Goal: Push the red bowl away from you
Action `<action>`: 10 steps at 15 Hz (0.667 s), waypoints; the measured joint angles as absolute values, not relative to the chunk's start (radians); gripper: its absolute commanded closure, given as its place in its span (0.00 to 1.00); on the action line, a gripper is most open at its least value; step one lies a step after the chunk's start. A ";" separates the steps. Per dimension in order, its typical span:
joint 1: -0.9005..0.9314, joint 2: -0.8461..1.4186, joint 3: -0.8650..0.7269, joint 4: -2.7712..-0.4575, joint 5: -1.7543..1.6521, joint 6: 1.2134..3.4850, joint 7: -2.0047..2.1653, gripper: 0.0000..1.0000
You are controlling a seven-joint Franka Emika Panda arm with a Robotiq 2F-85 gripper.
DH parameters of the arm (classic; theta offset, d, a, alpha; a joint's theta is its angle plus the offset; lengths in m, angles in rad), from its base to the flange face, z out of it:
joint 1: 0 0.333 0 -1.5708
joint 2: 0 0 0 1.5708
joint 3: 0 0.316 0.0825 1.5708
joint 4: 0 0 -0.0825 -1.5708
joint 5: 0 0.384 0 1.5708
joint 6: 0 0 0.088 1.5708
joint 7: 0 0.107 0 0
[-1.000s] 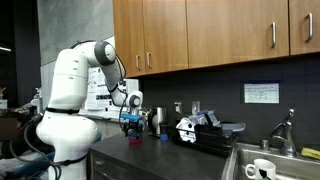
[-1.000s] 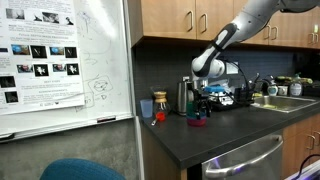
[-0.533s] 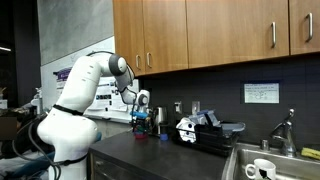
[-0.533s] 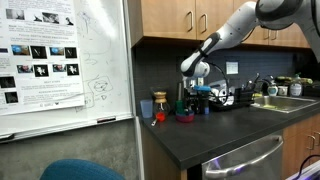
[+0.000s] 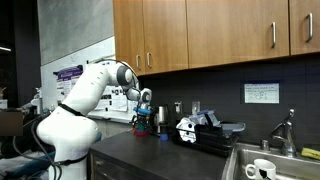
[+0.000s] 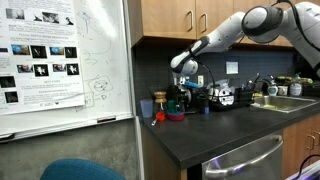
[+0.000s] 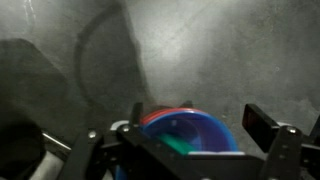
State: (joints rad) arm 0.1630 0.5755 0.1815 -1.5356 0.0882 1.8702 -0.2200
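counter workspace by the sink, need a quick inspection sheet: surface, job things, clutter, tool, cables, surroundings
surface: dark counter, no spills seen
job's things: red bowl on the counter, between the tool's fingers; something blue and green sits against it, cannot tell if nested
clutter: orange cup, black appliance, white cup in the sink
grippers: tool low over the bowl, fingers spread to either side, open
cables: dark loops low beside the robot, too small to be sure
surroundings: wooden cabinets, whiteboard, faucet, paper note on the backsplash
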 measured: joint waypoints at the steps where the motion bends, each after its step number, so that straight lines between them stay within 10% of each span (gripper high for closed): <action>1: 0.170 0.594 0.182 -1.506 0.088 1.851 -0.220 0.00; 10: 0.177 0.614 0.185 -1.476 0.109 1.805 -0.212 0.00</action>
State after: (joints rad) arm 0.1768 0.6142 0.1854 -1.4760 0.1088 1.8052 -0.2123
